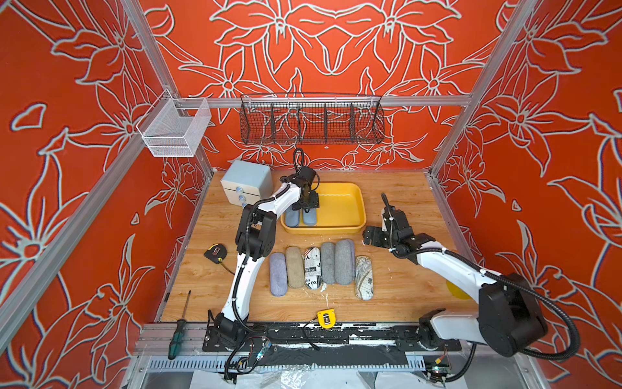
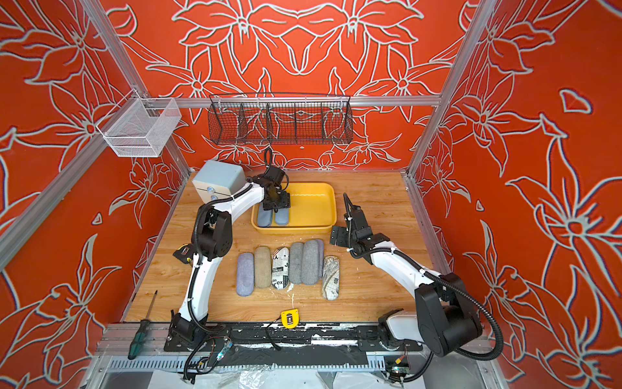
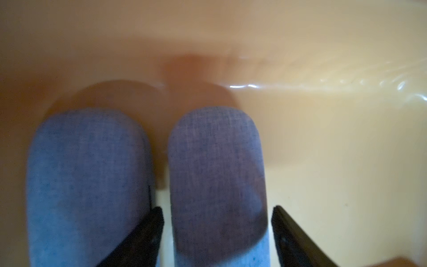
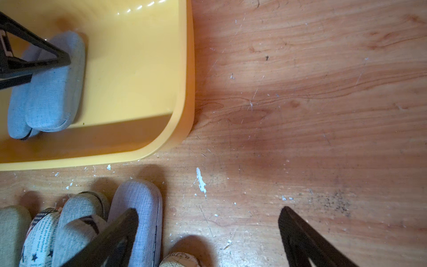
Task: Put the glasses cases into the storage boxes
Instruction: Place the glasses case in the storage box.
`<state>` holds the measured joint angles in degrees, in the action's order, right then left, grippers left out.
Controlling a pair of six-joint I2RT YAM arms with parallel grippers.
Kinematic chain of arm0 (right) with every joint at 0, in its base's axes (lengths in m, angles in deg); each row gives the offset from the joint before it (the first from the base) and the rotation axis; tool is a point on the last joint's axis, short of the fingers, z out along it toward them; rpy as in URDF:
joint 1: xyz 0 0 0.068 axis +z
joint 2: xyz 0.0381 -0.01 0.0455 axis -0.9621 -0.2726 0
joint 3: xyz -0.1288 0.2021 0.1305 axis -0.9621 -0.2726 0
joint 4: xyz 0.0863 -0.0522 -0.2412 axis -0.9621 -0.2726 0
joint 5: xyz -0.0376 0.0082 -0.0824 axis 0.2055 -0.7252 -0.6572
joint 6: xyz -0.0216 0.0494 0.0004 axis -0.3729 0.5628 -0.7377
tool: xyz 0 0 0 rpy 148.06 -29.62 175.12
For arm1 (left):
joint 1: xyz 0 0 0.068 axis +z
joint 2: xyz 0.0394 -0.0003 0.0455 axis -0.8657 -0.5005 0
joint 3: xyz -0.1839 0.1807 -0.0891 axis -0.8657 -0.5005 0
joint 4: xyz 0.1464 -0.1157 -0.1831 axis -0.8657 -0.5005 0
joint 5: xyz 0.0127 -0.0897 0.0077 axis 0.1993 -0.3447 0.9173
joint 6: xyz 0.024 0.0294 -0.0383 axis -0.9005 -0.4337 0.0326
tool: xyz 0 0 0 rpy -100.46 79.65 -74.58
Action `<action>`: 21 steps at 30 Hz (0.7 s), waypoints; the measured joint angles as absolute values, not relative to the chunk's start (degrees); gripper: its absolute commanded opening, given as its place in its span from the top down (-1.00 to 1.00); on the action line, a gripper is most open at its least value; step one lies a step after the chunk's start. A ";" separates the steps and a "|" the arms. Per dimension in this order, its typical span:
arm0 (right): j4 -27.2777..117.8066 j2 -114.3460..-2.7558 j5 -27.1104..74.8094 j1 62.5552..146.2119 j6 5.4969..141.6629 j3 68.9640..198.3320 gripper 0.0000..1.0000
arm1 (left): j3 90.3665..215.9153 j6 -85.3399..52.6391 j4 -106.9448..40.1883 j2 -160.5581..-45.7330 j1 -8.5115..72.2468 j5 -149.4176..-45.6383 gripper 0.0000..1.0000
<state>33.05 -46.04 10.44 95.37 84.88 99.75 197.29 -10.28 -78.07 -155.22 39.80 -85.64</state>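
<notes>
Glasses cases [image 1: 292,217] in light blue, two of them, lie side by side inside the yellow tray [image 1: 336,205], at its left end. We see the left fingers [image 3: 143,238] parted, straddling one of these cases with a slim gap on each side and gripping nothing. The remaining cases [image 1: 328,262] form a row on the table [image 1: 404,202] just in front of the tray: lavender, tan, newsprint, greys, map print. The right fingers [image 4: 305,240] hang wide apart and empty over the table, near the tray's corner and the row's end.
</notes>
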 measured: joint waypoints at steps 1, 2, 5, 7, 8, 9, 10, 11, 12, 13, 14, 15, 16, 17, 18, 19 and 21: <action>33.05 -46.22 10.44 95.37 84.88 99.90 -0.95 | 197.33 -10.43 -78.07 -155.17 39.83 -85.72 -0.72; 33.02 -46.37 10.44 95.37 84.88 100.10 -0.95 | 197.35 -10.37 -78.09 -155.09 39.83 -85.88 -0.76; 33.05 -46.83 10.59 95.37 84.84 100.73 -0.95 | 197.35 -10.41 -78.16 -154.15 39.83 -86.73 -0.83; 33.05 -47.03 10.79 95.37 84.77 100.99 -0.95 | 197.24 -10.41 -78.14 -152.64 39.80 -87.30 -0.86; 33.05 -47.12 10.83 95.37 84.75 101.10 -0.95 | 197.09 -10.43 -78.09 -151.77 39.74 -87.60 -0.86; 33.05 -47.16 10.86 95.37 84.75 101.17 -0.95 | 196.65 -10.43 -77.90 -150.45 39.63 -87.91 -0.87; 33.05 -47.16 10.86 95.37 84.75 101.23 -0.95 | 196.22 -10.43 -77.83 -148.86 39.52 -88.11 -0.88; 33.05 -47.16 10.86 95.37 84.75 101.25 -0.95 | 195.93 -10.43 -77.79 -147.55 39.39 -88.22 -0.88; 33.05 -47.16 10.86 95.37 84.75 101.30 -0.95 | 195.54 -10.43 -77.55 -146.02 39.17 -88.28 -0.89; 33.05 -47.18 10.86 95.37 84.75 101.30 -0.95 | 195.21 -10.41 -77.39 -144.22 38.69 -88.33 -0.89; 33.07 -47.18 10.83 95.37 84.75 101.30 -0.95 | 194.75 -10.41 -77.02 -142.83 38.23 -88.30 -0.89; 33.05 -47.16 10.83 95.37 84.77 101.30 -0.95 | 194.01 -10.37 -76.63 -140.95 37.42 -88.28 -0.90; 33.05 -47.16 10.83 95.37 84.77 101.30 -0.95 | 193.09 -10.24 -76.24 -139.26 36.57 -88.19 -0.90; 33.05 -47.16 10.83 95.37 84.77 101.30 -0.95 | 192.02 -9.98 -75.95 -137.56 35.54 -88.13 -0.90; 33.07 -47.16 10.81 95.37 84.77 101.30 -0.95 | 190.80 -9.74 -75.65 -135.88 34.38 -88.00 -0.91; 33.05 -47.16 10.79 95.37 84.77 101.30 -0.95 | 189.40 -9.21 -75.36 -134.13 33.01 -87.82 -0.91; 33.05 -47.05 10.75 95.37 84.77 101.30 -0.95 | 186.64 -8.23 -74.90 -131.39 30.41 -87.41 -0.92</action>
